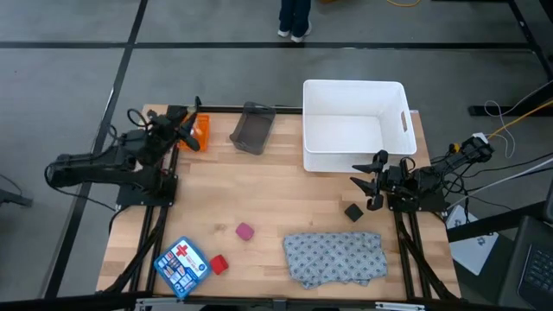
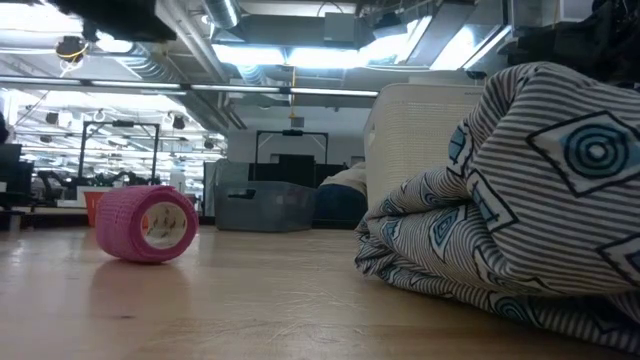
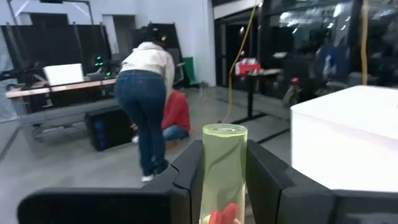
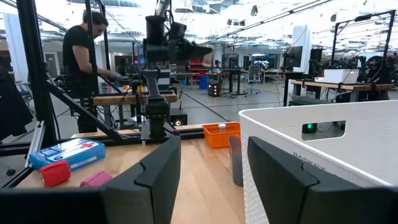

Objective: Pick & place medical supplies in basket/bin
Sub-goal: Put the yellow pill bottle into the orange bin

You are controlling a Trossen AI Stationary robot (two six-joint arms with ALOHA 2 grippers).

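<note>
Holding a clear yellowish vial upright between its 2 fingers, the left gripper sits at the far left of the table, just beside a small orange tray. The white bin stands well apart from it, across the table, with a grey bin between them. The vial is tall and smooth, and only its lower part looks pinched, so a quick swing across could let it tilt or slip out — that is my main worry, judged from how it sits in the left wrist view. A low path might also clip the grey bin or the white bin's wall.

The right gripper hangs with its fingers spread and nothing between them, close to the near wall of the white bin, with a small black block just beside it. If both arms head for the bin together, they could meet over it.

Other supplies lie on the near part of the table: a pink roll, a red roll, a blue first-aid box and a grey patterned cloth. The rolls could trundle off if nudged — and the loose cloth may snag or drag.
</note>
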